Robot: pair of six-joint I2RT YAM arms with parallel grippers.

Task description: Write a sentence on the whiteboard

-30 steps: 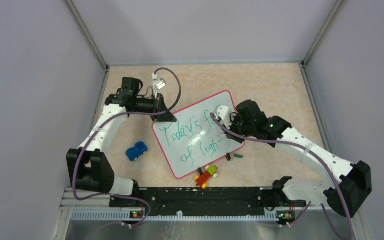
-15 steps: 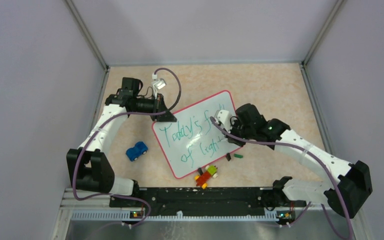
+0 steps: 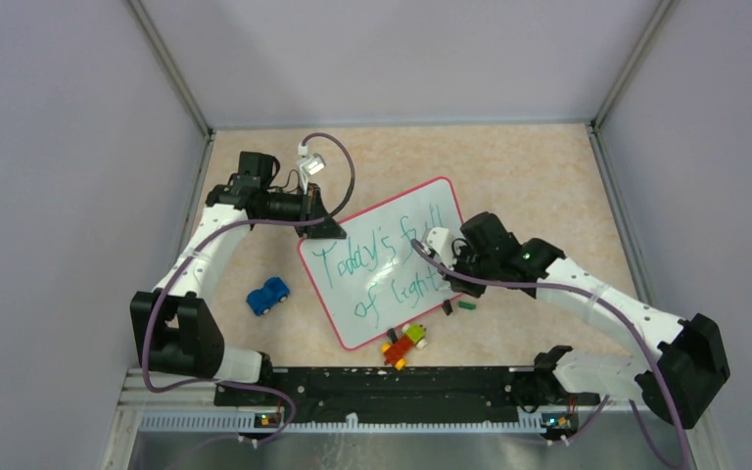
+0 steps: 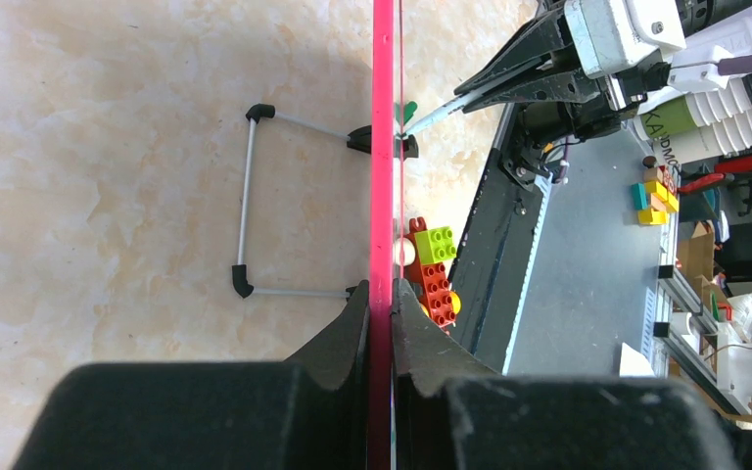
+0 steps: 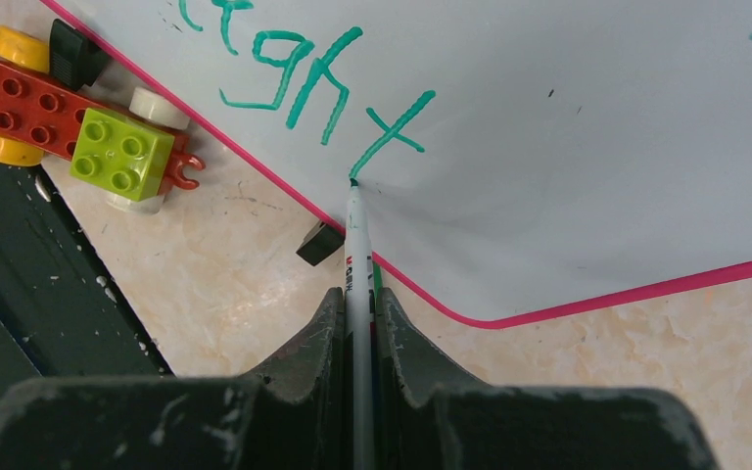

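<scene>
At the middle of the bench [image 3: 529,176], the left end effector [image 4: 382,294] clamps the propped whiteboard [image 5: 587,147] by its pink rim while the right end effector [image 5: 357,299], pinching a marker [image 5: 355,235], sets the tip below the "t" of the sentence [image 5: 393,133], a finish likely calling for light, steady pressure.

The white whiteboard [image 3: 372,329] has a pink rim and teal sentence [image 3: 387,264].

The whiteboard [image 5: 597,147] is smooth and glossy with a pink rim; the marker [image 5: 355,255] is smooth white plastic; the brick toy [image 5: 117,147] is shiny studded plastic; the tabletop [image 4: 108,147] looks marbled and matt.
</scene>
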